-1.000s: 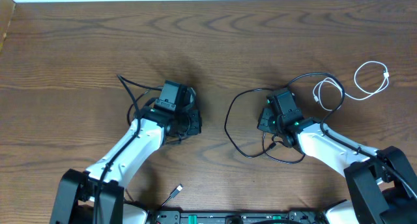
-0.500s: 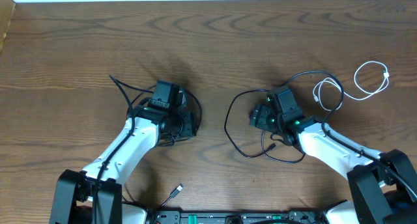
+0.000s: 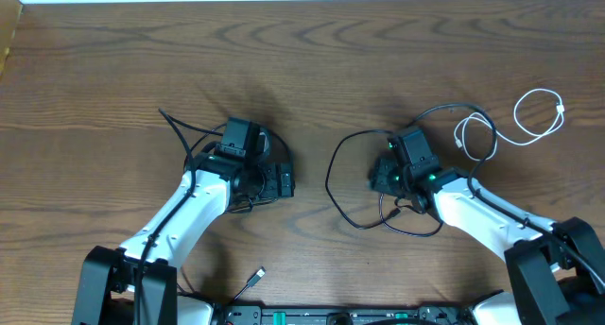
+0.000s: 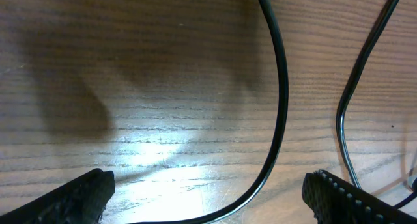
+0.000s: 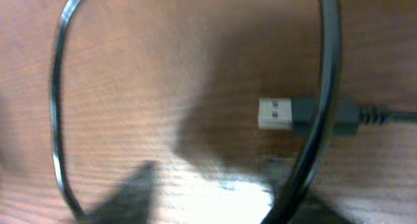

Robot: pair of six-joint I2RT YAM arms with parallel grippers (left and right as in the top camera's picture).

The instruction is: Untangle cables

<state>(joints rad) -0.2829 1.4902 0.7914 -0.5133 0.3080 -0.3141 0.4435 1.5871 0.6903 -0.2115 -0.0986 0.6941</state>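
No readable text, label, brand, number or sign is showing in any view; the cables (image 4: 284, 81) and the plug (image 5: 274, 113) under the right hand are bearing no legible marks.

We saw black cables (image 3: 328, 181) and one white cable (image 3: 526, 143) on a brown, wood-grained table (image 3: 95, 70); a plug (image 5: 273, 113) was silver.
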